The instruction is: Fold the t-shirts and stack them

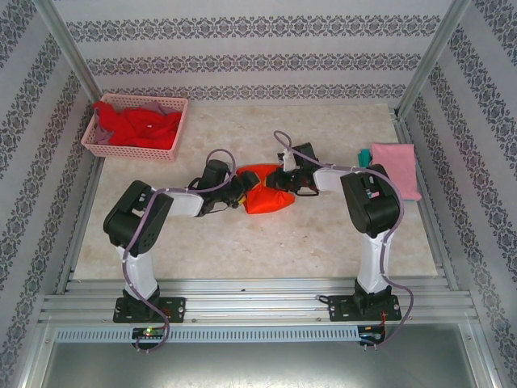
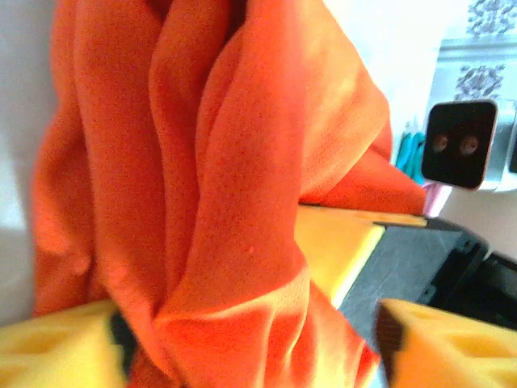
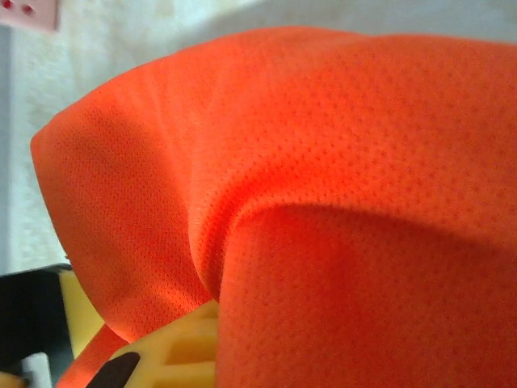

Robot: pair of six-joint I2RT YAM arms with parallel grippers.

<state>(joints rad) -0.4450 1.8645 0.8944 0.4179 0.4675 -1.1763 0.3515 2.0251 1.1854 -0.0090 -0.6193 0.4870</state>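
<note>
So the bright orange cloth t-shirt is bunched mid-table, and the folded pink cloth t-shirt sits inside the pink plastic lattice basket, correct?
No. The top external view shows the folded pink cloth t-shirt lying at the right edge of the table atop a teal t-shirt, outside the pink plastic lattice basket. The bright orange cloth t-shirt is bunched mid-table.

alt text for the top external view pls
A crumpled orange t-shirt lies mid-table with the left gripper and right gripper reaching into it from either side. A pink lattice basket in the far left corner holds red and grey shirts; a folded pink t-shirt lies on a teal t-shirt at the right edge.
</note>
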